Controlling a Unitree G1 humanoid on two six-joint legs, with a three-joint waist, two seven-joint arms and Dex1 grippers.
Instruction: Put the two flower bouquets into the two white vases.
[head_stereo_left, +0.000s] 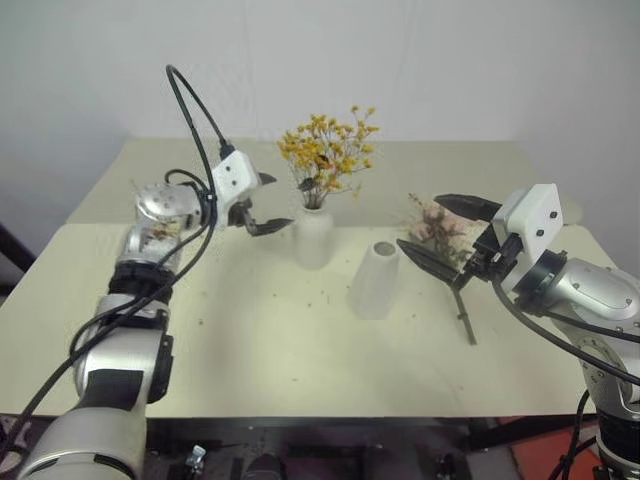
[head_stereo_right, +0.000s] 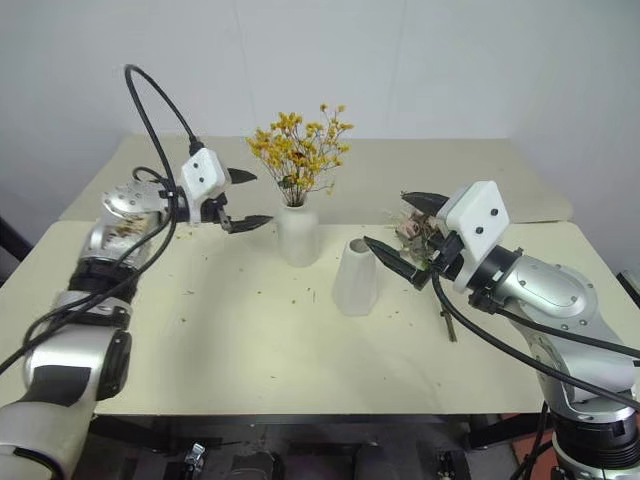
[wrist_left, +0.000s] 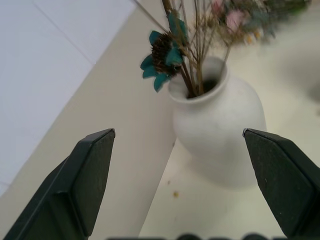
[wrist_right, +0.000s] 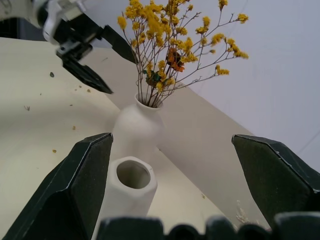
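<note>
Fingers of left gripper (head_stereo_left: 262, 204) and right gripper (head_stereo_left: 444, 232) gape (both empty).

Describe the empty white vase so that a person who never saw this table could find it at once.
On the cream table, two white vases stand near the middle. The empty vase is the cone-shaped one, nearer the front edge and to the right of the round vase. Its mouth is open with nothing inside, while its neighbour holds the yellow flowers.
</note>
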